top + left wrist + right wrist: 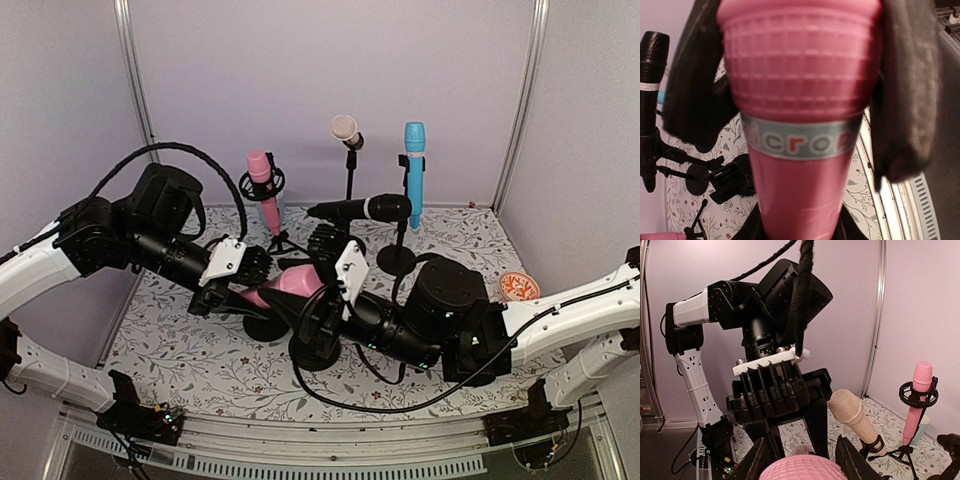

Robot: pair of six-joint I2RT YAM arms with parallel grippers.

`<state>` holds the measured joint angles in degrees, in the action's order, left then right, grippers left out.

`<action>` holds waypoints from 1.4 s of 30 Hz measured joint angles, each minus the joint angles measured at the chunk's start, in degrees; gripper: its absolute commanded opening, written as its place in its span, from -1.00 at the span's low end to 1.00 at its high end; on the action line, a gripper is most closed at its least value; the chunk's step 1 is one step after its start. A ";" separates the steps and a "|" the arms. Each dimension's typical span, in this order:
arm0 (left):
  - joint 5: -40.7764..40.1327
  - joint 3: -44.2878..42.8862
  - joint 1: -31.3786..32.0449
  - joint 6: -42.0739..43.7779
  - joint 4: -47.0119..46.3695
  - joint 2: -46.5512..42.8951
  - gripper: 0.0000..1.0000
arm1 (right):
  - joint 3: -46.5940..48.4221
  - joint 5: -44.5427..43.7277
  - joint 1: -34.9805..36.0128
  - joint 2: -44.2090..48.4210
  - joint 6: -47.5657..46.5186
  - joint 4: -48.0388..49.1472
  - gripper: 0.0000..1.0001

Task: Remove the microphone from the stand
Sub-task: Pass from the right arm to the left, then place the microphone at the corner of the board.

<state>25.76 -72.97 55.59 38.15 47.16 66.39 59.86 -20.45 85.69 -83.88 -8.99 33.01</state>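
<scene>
Now left tool (800,150) and right tool (805,460) both clamp the pink microphone (290,280).

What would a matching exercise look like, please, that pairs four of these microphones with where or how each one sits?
1. light-blue plastic microphone
2. black microphone with silver band
3. cream-headed microphone
4. pink ribbed-head plastic microphone

a. lying level rather than upright
b. between the left arm's fingers
c. upright, farthest right
d. rearmost centre, tilted

Pairs: 1-c, 2-a, 3-d, 4-b.
</scene>
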 measured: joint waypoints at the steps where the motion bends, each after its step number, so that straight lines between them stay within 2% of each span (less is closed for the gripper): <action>1: -0.17 -0.09 0.04 1.14 0.24 -0.02 -0.68 | 0.02 0.33 -0.09 0.00 0.07 0.17 -0.31; 3: -0.76 -0.52 0.04 1.79 0.42 0.02 -0.86 | 0.02 0.74 -0.24 0.00 -0.07 0.44 0.27; 4: -1.18 -0.79 0.04 1.95 0.48 0.04 -0.92 | 0.02 0.92 -0.26 0.00 -0.13 0.52 0.44; 6: -2.49 -1.57 -0.15 2.40 0.61 0.11 -1.00 | 0.02 1.09 -0.28 0.07 0.22 0.57 0.61; 8: -3.45 -2.32 -1.01 2.97 0.79 0.17 -1.00 | -0.48 1.14 -0.28 0.66 0.11 0.39 0.66; 15: -7.04 -7.54 -6.75 5.92 2.16 -0.15 -1.00 | -7.19 0.00 -0.26 8.55 2.95 -3.37 0.67; 19: -9.16 -11.47 -10.73 7.54 3.61 -1.66 -1.00 | -10.84 -1.73 -0.26 11.69 5.27 -6.45 0.61; 27: -9.27 -12.57 -27.78 8.15 6.64 -6.95 -1.00 | -13.84 -2.69 -5.42 7.98 10.82 -12.24 0.49; 31: -7.32 -8.76 -36.87 8.35 7.21 -8.87 -1.00 | -13.88 -0.94 -8.70 4.48 12.24 -12.44 0.38; 35: -5.57 0.35 -50.71 9.33 6.36 -9.31 -1.00 | -13.88 1.16 -10.75 1.05 12.81 -11.54 0.28; 38: -5.42 6.88 -59.28 9.57 4.33 -6.23 -1.00 | -13.84 1.77 -11.67 -1.51 12.66 -10.38 0.20; 42: -7.48 13.92 -63.52 7.82 -1.31 0.94 -1.00 | -13.07 1.75 -12.39 -5.33 11.96 -8.55 0.12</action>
<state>18.28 -59.05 -7.92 45.98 45.84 67.33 46.78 -18.70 73.30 -89.21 2.96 24.47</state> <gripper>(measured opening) 0.332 0.585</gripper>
